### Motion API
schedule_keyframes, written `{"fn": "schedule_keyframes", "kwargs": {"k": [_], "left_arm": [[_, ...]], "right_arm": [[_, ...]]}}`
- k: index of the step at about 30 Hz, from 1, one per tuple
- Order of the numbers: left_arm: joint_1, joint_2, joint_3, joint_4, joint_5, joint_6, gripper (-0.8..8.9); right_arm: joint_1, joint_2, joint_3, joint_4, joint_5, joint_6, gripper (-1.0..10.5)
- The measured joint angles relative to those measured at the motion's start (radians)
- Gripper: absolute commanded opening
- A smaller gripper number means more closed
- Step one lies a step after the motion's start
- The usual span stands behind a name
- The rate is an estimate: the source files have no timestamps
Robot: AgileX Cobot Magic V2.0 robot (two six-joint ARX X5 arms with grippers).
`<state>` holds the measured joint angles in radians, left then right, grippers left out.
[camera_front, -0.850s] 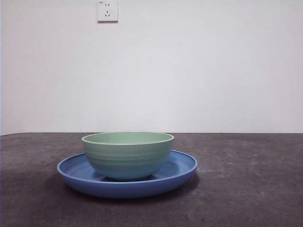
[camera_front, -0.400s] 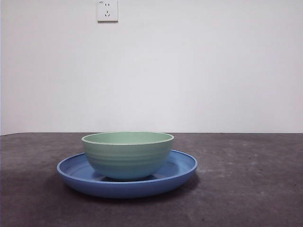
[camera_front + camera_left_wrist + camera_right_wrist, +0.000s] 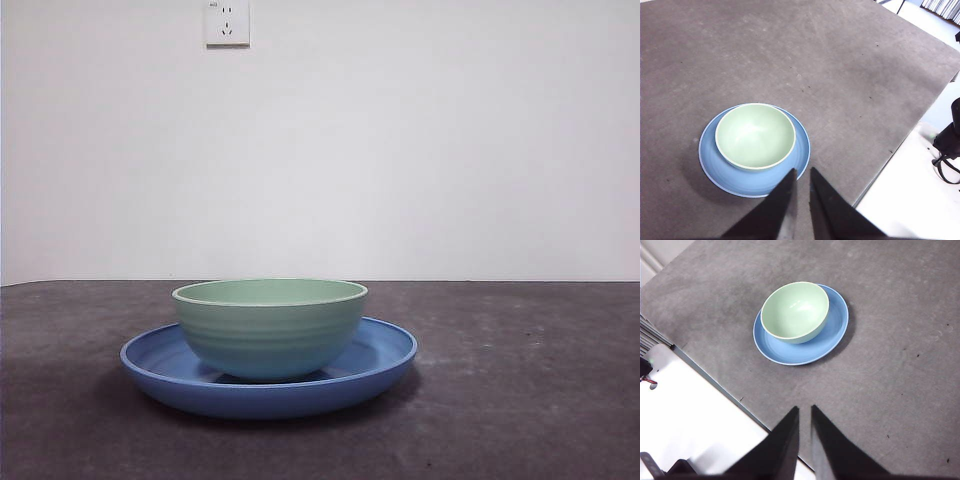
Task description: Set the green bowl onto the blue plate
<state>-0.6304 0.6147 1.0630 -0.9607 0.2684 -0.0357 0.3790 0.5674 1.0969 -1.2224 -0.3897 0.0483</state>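
From my front cam: green bowl (image 3: 269,328) sits upright inside the blue plate (image 3: 150,362), resting on the plate's floor, slightly left of the plate's centre as I see it. Bowl is empty as far as I can tell from this low angle; only the far inner wall near the rim shows. Plate lies flat on the dark grey table (image 3: 520,400), left of frame centre, with a soft shadow around its base. Plain white wall (image 3: 430,150) behind, with a white power outlet (image 3: 227,22) at the top edge, above the bowl. No arm in my view.
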Motion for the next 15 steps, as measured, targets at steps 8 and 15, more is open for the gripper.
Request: {"fn": "schedule_keyframes", "kwargs": {"k": [8,15], "left_arm": [[0.0,0.0,0.0,0.0,0.0,0.0,0.28],[0.037,-0.002,0.0,0.0,0.0,0.0,0.28]], "right_arm": [[0.0,0.0,0.0,0.0,0.0,0.0,0.2],[0.0,0.0,0.0,0.0,0.0,0.0,0.2]]}}
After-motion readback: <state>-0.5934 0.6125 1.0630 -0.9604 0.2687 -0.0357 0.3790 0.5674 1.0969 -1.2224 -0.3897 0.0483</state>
